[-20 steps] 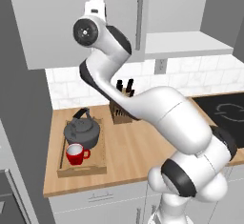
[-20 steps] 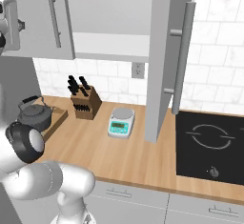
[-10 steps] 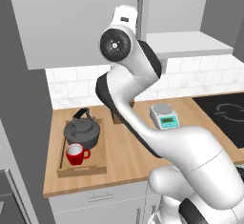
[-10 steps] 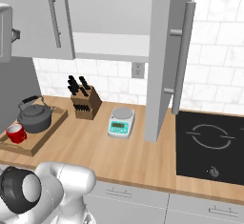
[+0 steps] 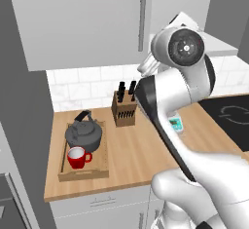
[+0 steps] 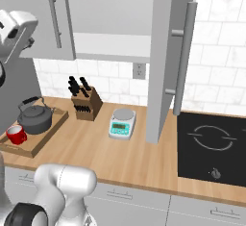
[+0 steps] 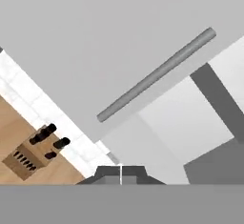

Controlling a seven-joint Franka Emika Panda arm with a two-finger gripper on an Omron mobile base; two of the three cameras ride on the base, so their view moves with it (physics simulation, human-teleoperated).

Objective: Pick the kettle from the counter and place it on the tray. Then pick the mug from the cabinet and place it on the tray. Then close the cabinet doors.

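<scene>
Step in hand, as judged: closing the cabinet doors. Kettle [image 5: 83, 134] and mug [image 5: 78, 157] already on the tray [image 5: 82, 172], left of the knife block [image 5: 123, 109] on the counter [image 5: 126, 150]; mug in front of the kettle. Left door [image 5: 87, 23] flat above the knife block, its bar handle [image 7: 155, 75] crossing the hand view on a slant; appears closed or nearly so. Right door [image 6: 168, 52] swung out edge-on, right of the scale [image 6: 121, 123], its own bar handle [image 6: 182, 59] facing the hob [image 6: 214, 141]. Gripper [image 7: 121, 173] with fingers pressed together, holding nothing, raised near the open cabinet [image 6: 113, 44] beside the left door. To do well: bring closed fingers against the outer face of the right door near its free edge, push in a steady arc toward the cabinet, keep the elbow clear of the knife block and tray. No brand, label or legible writing visible; scale display too small to read.
</scene>
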